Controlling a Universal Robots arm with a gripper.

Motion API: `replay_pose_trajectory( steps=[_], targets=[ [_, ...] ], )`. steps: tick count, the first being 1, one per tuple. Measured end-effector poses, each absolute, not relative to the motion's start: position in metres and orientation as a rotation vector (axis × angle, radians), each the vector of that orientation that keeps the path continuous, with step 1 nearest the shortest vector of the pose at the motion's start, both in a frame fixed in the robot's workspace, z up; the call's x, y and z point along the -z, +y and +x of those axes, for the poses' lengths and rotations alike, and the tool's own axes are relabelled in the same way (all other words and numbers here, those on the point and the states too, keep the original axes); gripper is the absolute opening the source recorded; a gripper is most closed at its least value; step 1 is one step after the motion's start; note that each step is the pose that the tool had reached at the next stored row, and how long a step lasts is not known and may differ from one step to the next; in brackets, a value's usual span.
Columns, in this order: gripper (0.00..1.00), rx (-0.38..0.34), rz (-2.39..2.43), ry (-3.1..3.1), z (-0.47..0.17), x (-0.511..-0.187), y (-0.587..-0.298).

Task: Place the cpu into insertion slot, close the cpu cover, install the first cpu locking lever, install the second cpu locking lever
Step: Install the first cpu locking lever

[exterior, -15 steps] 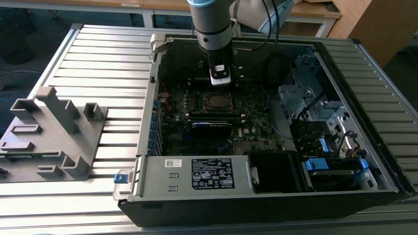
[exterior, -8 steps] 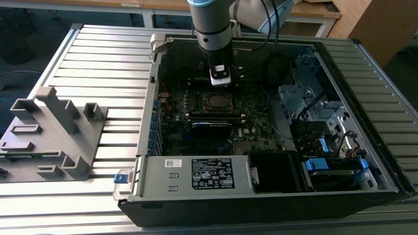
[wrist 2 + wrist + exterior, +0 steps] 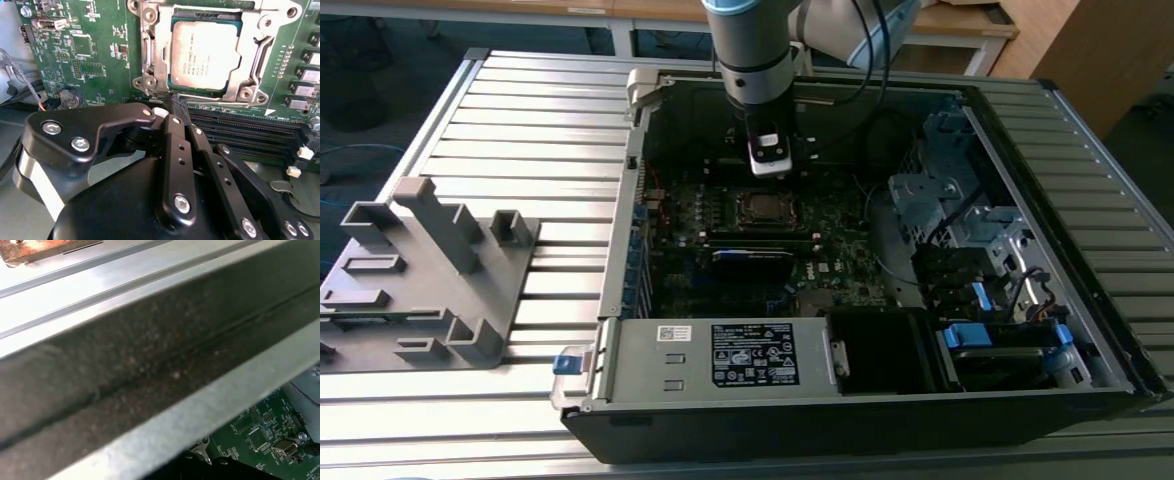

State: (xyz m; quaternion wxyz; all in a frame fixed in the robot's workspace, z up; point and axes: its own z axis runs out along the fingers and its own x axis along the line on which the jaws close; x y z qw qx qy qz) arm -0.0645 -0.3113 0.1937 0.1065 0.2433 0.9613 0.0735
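1. Grey fixture (image 3: 420,275): stands on the slatted surface (image 3: 520,130) near its edge at the exterior view's left, just beside the open computer case (image 3: 854,400).
2. Circuit board (image 3: 720,215): lies flat inside the case, toward the case wall on the exterior view's left.
3. Insertion slot (image 3: 762,206): sits mid-board; in the second wrist view the cpu (image 3: 204,55) rests inside it, metal top up.
4. Cpu cover (image 3: 162,37): the silvery frame lies flat around the cpu, which shows through its window.
5. Gripper (image 3: 177,106): hangs over the board just beside the slot, toward the far case wall; its fingers (image 3: 172,130) are pressed together, holding nothing, tips near the socket's edge by the black memory slots (image 3: 240,132).
6. Drive bays (image 3: 961,190): fill the case side at the exterior view's right.
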Motion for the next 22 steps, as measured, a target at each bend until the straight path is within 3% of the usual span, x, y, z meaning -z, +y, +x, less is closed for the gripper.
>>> replay_pose_trajectory(
  steps=[22],
  targets=[
    [0.11,-0.221,0.718,2.831,-0.0632,-0.1986,-0.311]
  ],
)
